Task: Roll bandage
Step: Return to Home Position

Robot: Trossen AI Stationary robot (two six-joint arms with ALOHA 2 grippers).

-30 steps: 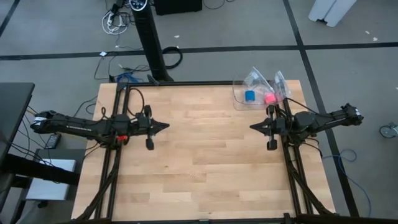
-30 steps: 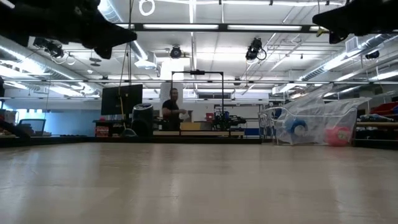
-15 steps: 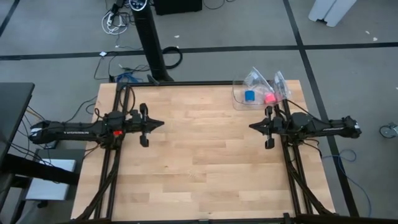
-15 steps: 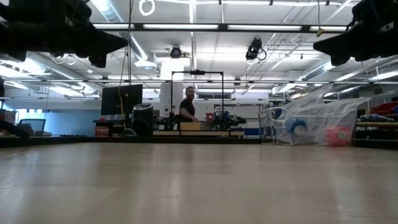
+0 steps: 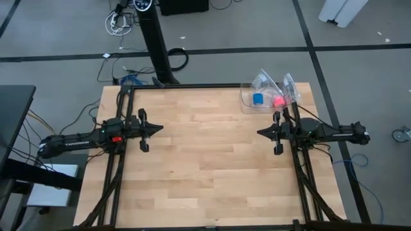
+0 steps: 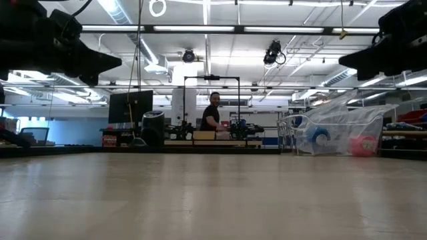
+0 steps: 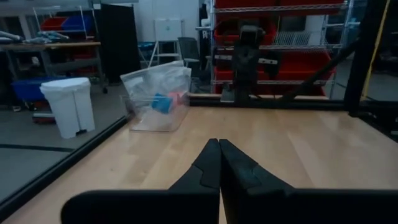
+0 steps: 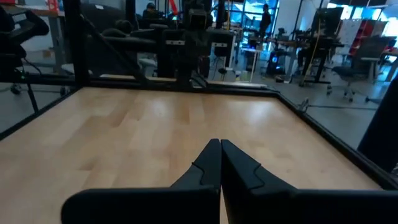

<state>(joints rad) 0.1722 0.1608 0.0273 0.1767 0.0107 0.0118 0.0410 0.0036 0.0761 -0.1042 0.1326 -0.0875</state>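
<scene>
In the far right corner of the table (image 5: 205, 160), the bandage (image 5: 257, 99) sits as a small blue coil inside a clear bag (image 5: 266, 82). The bag is in the clear bin (image 5: 246, 106), beside a pink roll (image 5: 279, 101). I judge the bandage to be light and soft, so it will squash easily, and the plastic around it looks thin and slippery. To lift it, it seems better to pinch the bag at its top edge than the coil itself. The right gripper (image 5: 260, 132) hangs near the bin, on the side toward the table's middle, without touching it. Its fingers are pressed together and hold nothing. The left gripper (image 5: 160, 127) waits well apart at the left side, also closed and empty.
</scene>
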